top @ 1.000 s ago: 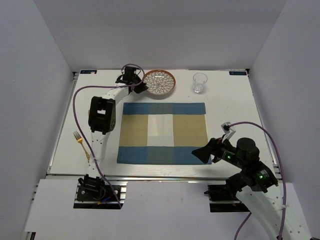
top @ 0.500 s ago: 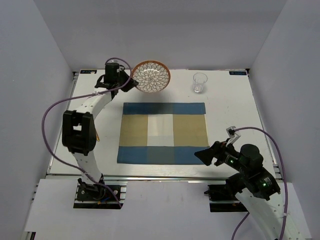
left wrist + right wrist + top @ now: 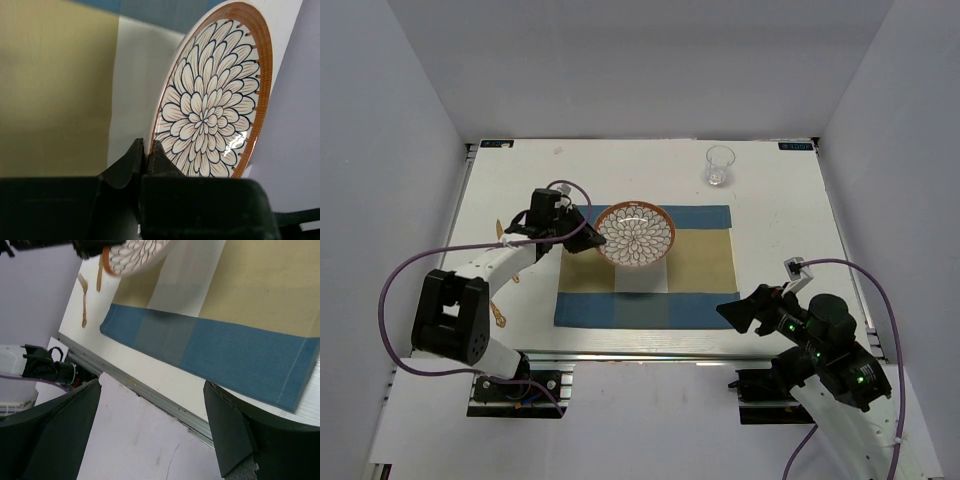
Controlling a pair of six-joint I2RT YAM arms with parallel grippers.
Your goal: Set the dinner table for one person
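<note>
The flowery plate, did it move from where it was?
Yes. The plate moved nearer, from the far edge level with the glass to over the placemat.

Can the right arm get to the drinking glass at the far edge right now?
Probably yes: the right gripper is open and empty, and only flat placemat lies between it and the glass.

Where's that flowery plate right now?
In the top view, the plate hangs over the far half of the placemat, pinched by the left pincer.
</note>
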